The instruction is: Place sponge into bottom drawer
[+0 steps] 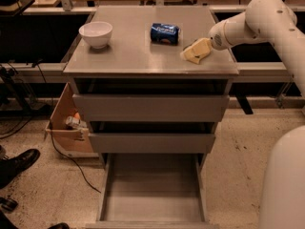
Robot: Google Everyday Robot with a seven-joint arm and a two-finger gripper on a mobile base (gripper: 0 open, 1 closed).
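Nearest the camera, the bottom drawer (152, 194) is standing pulled out, its plain grey floor showing bare between low sides. At the lower right, the robot's white body (283, 185) is filling the corner. On the floor at the left, a dark shoe (16, 163) is resting on the speckled ground, and a black cable (71, 161) is trailing toward the cabinet's foot.

Above the open tray, the middle drawer (152, 142) and the top drawer (150, 108) are sitting pushed in, each a little proud of the frame. Just left of them, a cardboard box (64, 128) is leaning beside the cabinet with some small items inside.

On the cabinet top (133, 56), the sponge (192, 55) is lying near the right front corner – well apart from the drawer below – its pale yellow foam facing the camera. The gripper (202, 46) is pressing in on it from the right, at the end of the white arm (267, 18) reaching over the right edge; whether it is clamping the sponge or only touching it cannot be told.

Farther back, a blue can (165, 33) is lying on its side just behind the sponge, and a white bowl (96, 34) is standing upright toward the left rear.
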